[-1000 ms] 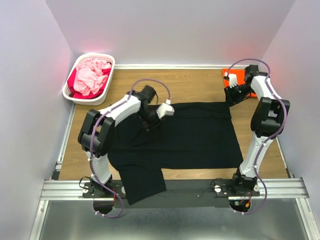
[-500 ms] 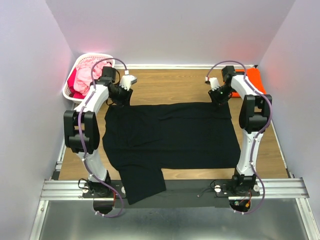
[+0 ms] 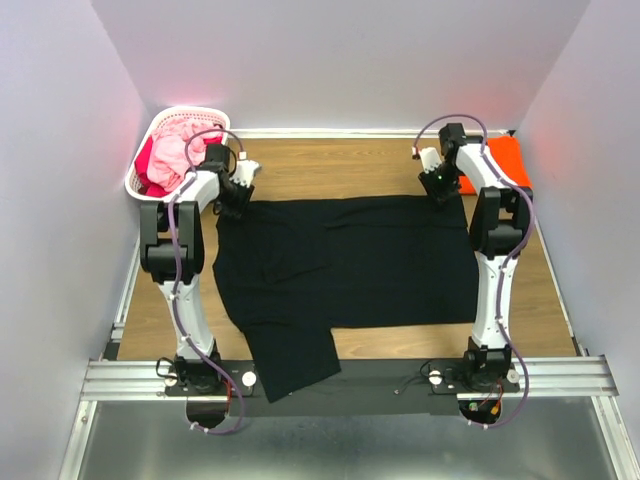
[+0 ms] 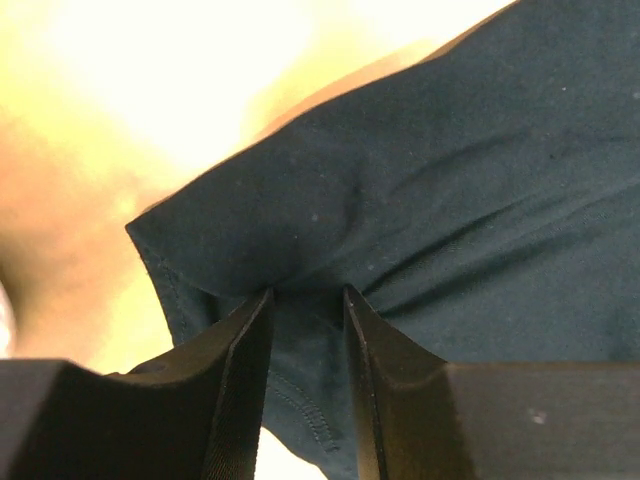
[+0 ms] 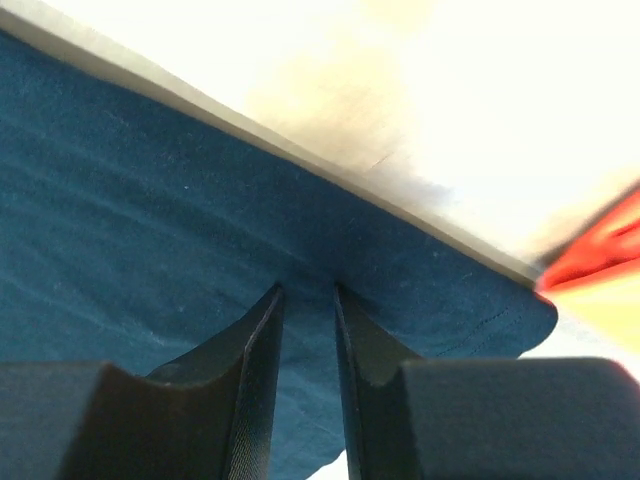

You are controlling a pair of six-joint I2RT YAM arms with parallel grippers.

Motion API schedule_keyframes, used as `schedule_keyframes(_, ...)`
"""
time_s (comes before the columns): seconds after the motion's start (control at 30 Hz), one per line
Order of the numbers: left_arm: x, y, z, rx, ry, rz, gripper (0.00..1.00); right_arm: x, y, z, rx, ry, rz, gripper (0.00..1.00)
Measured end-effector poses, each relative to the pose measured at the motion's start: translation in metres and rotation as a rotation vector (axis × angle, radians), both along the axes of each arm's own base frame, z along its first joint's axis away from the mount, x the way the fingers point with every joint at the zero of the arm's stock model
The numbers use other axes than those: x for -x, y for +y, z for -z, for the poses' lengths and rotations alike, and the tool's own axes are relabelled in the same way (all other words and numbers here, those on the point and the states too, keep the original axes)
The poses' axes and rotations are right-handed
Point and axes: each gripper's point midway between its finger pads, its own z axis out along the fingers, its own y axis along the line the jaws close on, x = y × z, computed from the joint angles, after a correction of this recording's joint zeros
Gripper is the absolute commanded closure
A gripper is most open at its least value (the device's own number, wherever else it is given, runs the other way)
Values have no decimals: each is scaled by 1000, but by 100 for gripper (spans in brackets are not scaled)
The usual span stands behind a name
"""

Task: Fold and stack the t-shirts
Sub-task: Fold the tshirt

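The large black t-shirt (image 3: pixel 345 265) lies spread across the wooden table, one part hanging over the near edge. My left gripper (image 3: pixel 232 197) is part open on its far left corner; the left wrist view shows the black t-shirt (image 4: pixel 420 200) under the parted fingers (image 4: pixel 240 360). My right gripper (image 3: pixel 446 192) is part open near its far right corner, the cloth (image 5: pixel 200 220) under the fingers (image 5: pixel 255 370). The orange t-shirt (image 3: pixel 500 162) lies folded at the far right corner, behind the right arm.
A white lattice basket (image 3: pixel 150 195) with pink and red cloth stands at the far left corner, close to my left arm. White walls close in the table at the back and sides. A metal rail (image 3: pixel 350 378) runs along the near edge.
The left gripper has moved toward the far edge and outward to the black t-shirt's far left corner; the right gripper has barely moved. The shirt is pulled flatter, its far edge further back.
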Motion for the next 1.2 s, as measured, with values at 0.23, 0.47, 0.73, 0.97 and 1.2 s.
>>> schedule_keyframes(0.23, -77, -1, -5, -2, -101, -8, 59, -60, -2, -3, 11, -121, 41, 50)
schedule_keyframes(0.47, -114, -7, -22, 21, -161, 26, 42, -91, 1, -9, -17, -221, 50, 24)
schedule_keyframes(0.73, -76, -39, -128, 163, -294, 200, 19, -49, 23, -61, -164, -221, -3, 6)
schedule_keyframes(0.97, 34, -53, -206, 144, -426, 503, 26, 43, 24, -160, -152, -347, -150, 9)
schedule_keyframes(1.2, 161, -44, -99, 118, -105, 718, 40, 154, 12, -103, -106, -128, -258, 33)
